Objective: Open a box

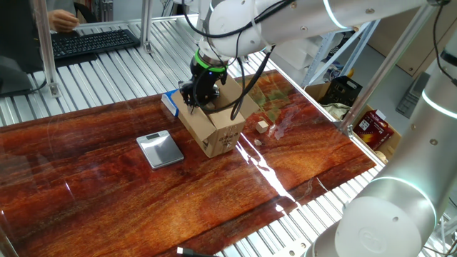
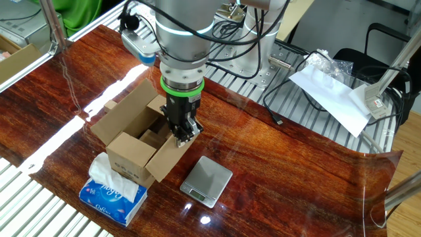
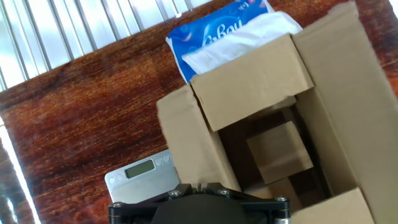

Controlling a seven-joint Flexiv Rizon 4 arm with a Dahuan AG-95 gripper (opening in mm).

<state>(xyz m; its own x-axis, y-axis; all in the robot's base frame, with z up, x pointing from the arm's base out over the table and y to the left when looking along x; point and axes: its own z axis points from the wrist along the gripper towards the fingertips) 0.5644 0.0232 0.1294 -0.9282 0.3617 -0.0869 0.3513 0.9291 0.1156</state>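
The box (image 2: pixel 135 148) is a small brown cardboard carton with its top flaps (image 2: pixel 168 158) spread outward, and dark print shows on its side (image 1: pixel 227 135). Its inside (image 3: pixel 280 155) is visible in the hand view, with folded cardboard at the bottom. My gripper (image 2: pixel 183 136) is shut and points down at the box's edge on the scale side, over the long flap (image 3: pixel 186 137) there. In the hand view the fingertips (image 3: pixel 186 188) sit together with nothing between them. The gripper (image 1: pixel 196 98) hides part of the opening in one fixed view.
A flat silver scale (image 2: pixel 207 180) lies close to the box on the gripper's side. A blue-and-white tissue packet (image 2: pixel 112 191) lies against the box's other end. Small wooden blocks (image 1: pixel 263 126) sit on the tabletop beyond the box. The wooden table's edge (image 1: pixel 314 196) meets metal slats.
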